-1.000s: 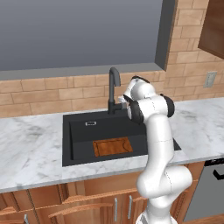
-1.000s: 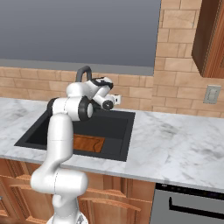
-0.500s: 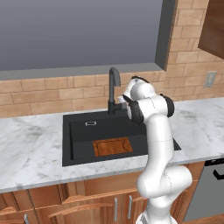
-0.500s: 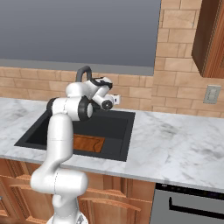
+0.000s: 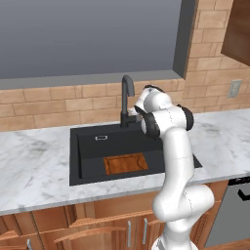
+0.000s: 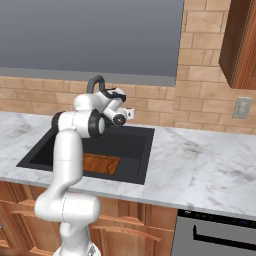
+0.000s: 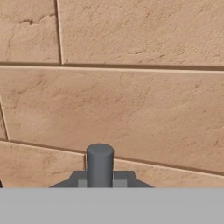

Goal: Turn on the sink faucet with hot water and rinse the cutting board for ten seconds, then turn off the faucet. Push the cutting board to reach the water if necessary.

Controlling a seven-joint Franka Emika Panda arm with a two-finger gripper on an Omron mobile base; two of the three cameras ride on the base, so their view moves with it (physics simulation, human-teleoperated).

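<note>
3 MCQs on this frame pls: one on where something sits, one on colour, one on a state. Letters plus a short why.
1. Where does the small reddish-brown wooden cutting board lie?
A. on the marble counter
B. on the floor of the black basin, near its front wall
C. propped against the brick wall

2. What colour is the tall gooseneck faucet?
A. matte black
B. chrome
C. brass

3. Is water running from the spout?
A. yes, a blue stream onto the board
B. yes, but missing the board
C. no stream shows

Key:
1 B: the cutting board lies flat inside the sink, toward the front.
2 A: the faucet is as dark as the basin.
3 C: nothing falls below the spout in either base view.
</note>
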